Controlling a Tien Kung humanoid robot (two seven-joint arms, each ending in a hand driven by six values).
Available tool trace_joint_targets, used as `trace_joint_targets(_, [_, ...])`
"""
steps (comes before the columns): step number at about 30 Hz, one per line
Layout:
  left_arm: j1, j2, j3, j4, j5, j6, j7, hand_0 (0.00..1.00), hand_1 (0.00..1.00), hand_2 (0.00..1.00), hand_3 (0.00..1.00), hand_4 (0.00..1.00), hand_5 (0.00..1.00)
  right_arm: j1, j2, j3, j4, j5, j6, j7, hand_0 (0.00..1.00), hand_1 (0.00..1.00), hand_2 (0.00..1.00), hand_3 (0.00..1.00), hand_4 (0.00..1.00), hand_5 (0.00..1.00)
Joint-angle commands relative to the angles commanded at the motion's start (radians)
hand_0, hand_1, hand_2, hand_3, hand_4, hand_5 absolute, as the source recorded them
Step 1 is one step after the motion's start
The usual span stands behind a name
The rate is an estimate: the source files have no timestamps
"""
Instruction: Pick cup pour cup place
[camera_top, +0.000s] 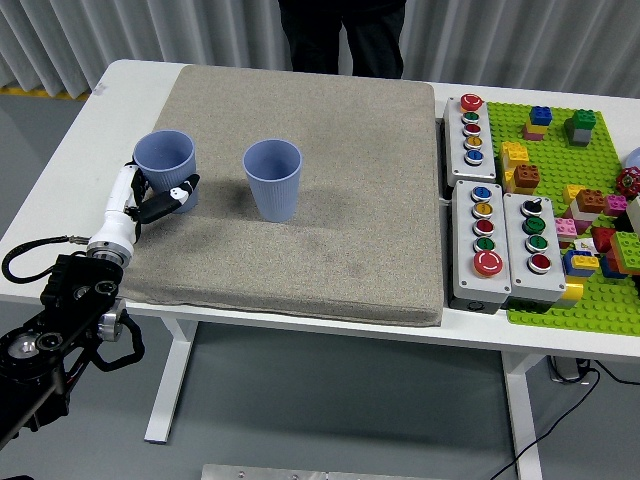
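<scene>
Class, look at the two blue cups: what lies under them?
Both the left cup, held by the left hand, and the right cup stand on a grey mat; the table beneath is covered there.

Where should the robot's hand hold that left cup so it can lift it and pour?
Around the side wall of the left cup, about mid-height, coming from the left. The cup stands upright with its mouth open, and it has no handle, so wrapping fingers round the wall suits it. The left hand is already there. The other cup stands apart to the right.
</scene>
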Motion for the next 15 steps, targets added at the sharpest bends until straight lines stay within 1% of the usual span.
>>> trace_joint_targets(5, [0.000, 0.001, 0.000, 0.001, -0.005, 0.004, 0.000, 0.876, 0.844, 0.998, 0.998, 0.685, 0.084, 0.000, 0.000, 0.000, 0.000, 0.000, 0.000, 0.000, 0.693, 0.677, 0.612, 0.597, 0.002, 0.150])
trace_joint_targets(6, [0.001, 0.000, 0.000, 0.001, -0.008, 0.005, -0.001, 0.859, 0.820, 0.983, 0.998, 0.690, 0.102, 0.000, 0.000, 0.000, 0.000, 0.000, 0.000, 0.000, 0.693, 0.677, 0.611, 0.597, 0.002, 0.150])
trace_joint_targets(7, [0.001, 0.000, 0.001, 0.001, -0.008, 0.006, -0.002, 0.859, 0.820, 0.983, 0.998, 0.690, 0.102, -0.001, 0.000, 0.000, 0.000, 0.001, 0.000, 0.000, 0.693, 0.677, 0.611, 0.597, 0.002, 0.150])
trace_joint_targets(10, [0.003, -0.002, 0.001, -0.003, -0.015, 0.020, -0.007, 0.859, 0.820, 0.983, 0.998, 0.690, 0.102, 0.000, 0.000, 0.001, 0.000, -0.002, 0.001, 0.000, 0.693, 0.677, 0.611, 0.597, 0.002, 0.150])
trace_joint_targets(11, [0.006, -0.003, 0.000, -0.010, -0.012, 0.025, -0.009, 0.859, 0.820, 0.983, 0.998, 0.690, 0.102, 0.001, 0.000, 0.002, 0.000, -0.002, 0.000, 0.000, 0.693, 0.677, 0.611, 0.597, 0.002, 0.150])
trace_joint_targets(12, [0.008, -0.004, -0.001, -0.018, -0.011, 0.028, -0.010, 0.837, 0.783, 0.934, 0.998, 0.683, 0.106, 0.001, 0.000, 0.001, 0.000, -0.002, 0.000, 0.000, 0.693, 0.677, 0.611, 0.597, 0.002, 0.149])
trace_joint_targets(15, [0.017, -0.006, -0.005, -0.039, -0.005, 0.038, -0.013, 0.837, 0.783, 0.934, 0.998, 0.683, 0.106, 0.001, 0.000, 0.002, 0.000, -0.001, 0.000, 0.000, 0.693, 0.677, 0.611, 0.597, 0.002, 0.149])
